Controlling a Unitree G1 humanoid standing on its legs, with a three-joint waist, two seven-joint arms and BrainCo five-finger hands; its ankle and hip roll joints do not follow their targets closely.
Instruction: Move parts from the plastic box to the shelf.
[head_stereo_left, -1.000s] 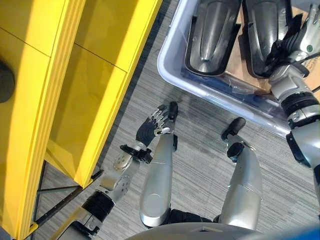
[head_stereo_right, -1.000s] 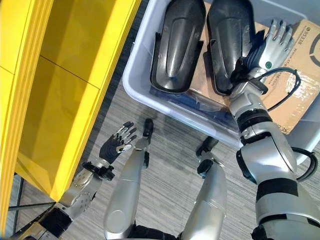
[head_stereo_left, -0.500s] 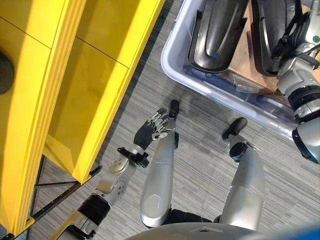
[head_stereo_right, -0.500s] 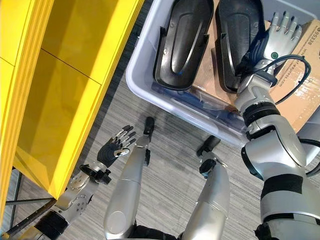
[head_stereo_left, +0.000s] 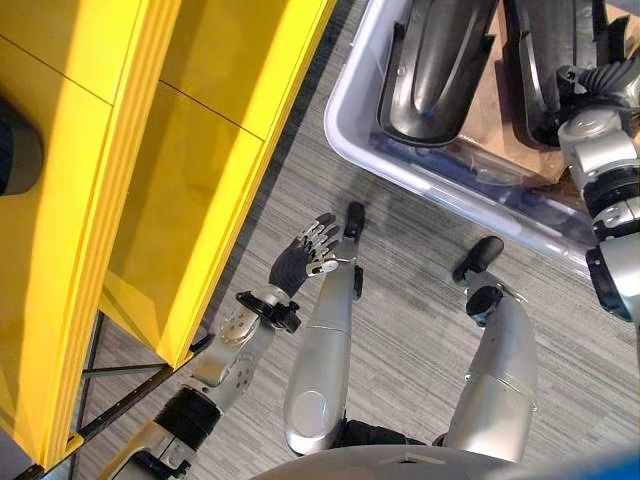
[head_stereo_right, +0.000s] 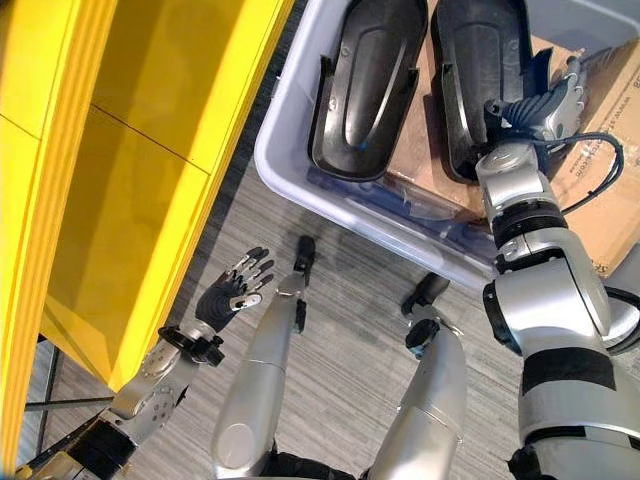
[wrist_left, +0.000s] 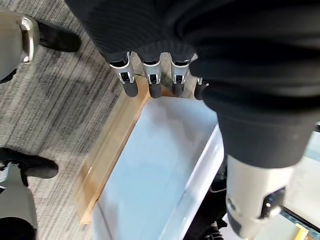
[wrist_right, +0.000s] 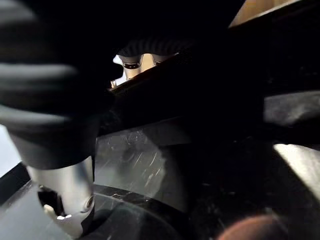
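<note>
Our right hand (head_stereo_right: 545, 105) reaches into the box (head_stereo_right: 300, 170), fingers open at the right part's (head_stereo_right: 480, 70) edge; left hand (head_stereo_left: 300, 262) hangs relaxed near the shelf (head_stereo_left: 180, 150).

Grey striped carpet floor (head_stereo_left: 400, 300); glossy yellow furniture panels (head_stereo_left: 150, 200) along one side

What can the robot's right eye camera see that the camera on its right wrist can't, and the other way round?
Right eye view alone: the yellow shelf, the plastic box with the left-hand dark part beside the right-hand dark part on cardboard, and the left hand open above the floor. Right wrist view alone: fine scratches on a glossy dark surface, seen from very close. Both: the right hand against the right-hand dark part.
</note>
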